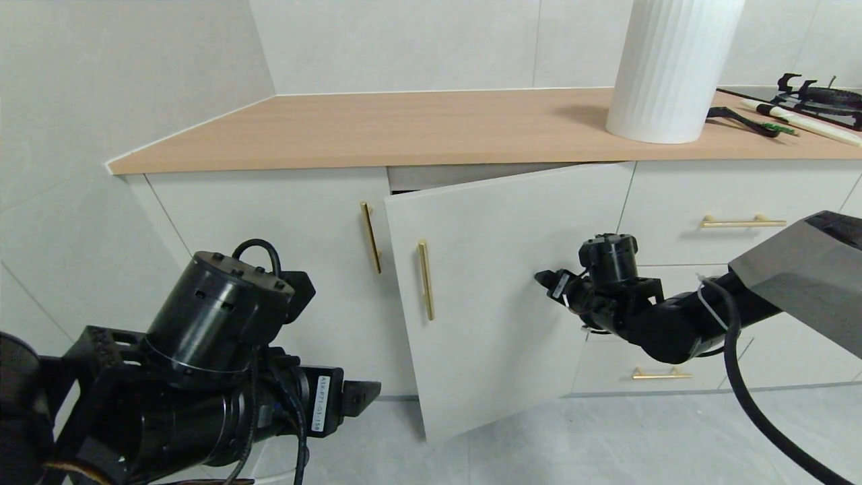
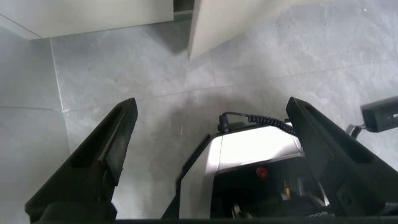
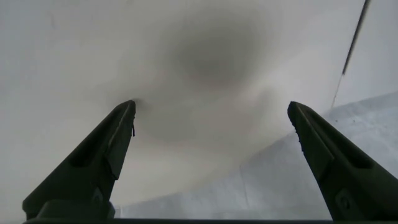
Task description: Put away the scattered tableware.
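Note:
Scattered tableware lies at the counter's far right: a black-handled utensil (image 1: pixel 743 121) and a long white-handled one (image 1: pixel 805 125). Below the counter a white cabinet door (image 1: pixel 512 269) with a gold handle (image 1: pixel 425 279) stands partly ajar. My right gripper (image 1: pixel 544 278) is open and points at the door's face, right of the handle; in the right wrist view the gripper (image 3: pixel 210 109) sits very close to the door (image 3: pixel 186 62) with nothing between its fingers. My left gripper (image 1: pixel 367 392) hangs low at the left, open and empty (image 2: pixel 211 102) above the floor.
A tall white ribbed vase (image 1: pixel 670 67) stands on the wooden counter (image 1: pixel 377 128). A stove grate (image 1: pixel 821 98) is at the far right. Drawers with gold handles (image 1: pixel 743 221) lie right of the door. A second cabinet door (image 1: pixel 283 222) is shut. Grey tile floor (image 2: pixel 124 68) lies below.

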Available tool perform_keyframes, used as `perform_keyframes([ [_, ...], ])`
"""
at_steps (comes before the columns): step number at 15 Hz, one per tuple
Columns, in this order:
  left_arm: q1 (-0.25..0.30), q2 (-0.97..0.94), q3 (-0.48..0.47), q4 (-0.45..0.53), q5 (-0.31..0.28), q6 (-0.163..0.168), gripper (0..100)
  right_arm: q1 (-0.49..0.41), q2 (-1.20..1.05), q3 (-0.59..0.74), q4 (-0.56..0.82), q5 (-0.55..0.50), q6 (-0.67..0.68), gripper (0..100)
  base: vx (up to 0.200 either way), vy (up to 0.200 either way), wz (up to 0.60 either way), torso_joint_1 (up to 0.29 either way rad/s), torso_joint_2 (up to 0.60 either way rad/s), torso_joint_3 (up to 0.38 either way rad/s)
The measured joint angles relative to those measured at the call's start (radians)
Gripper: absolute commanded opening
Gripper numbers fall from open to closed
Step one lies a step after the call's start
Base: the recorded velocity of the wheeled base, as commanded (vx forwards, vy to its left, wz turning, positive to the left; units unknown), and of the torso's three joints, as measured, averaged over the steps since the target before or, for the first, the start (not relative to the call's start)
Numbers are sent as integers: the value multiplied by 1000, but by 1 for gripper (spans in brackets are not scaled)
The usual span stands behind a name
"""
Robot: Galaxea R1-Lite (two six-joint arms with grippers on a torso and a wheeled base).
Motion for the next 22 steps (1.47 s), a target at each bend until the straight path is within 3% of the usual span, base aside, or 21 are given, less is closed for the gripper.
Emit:
perform_keyframes([
  [15,-1,11,5,0,2,0,100,-22,160,-179,1,-223,0,100,0,0,0,0,0,0],
  [22,-1,12,5,0,3,0,100,-29,186,-198,0,-231,1,100,0,0,0,0,0,0],
])
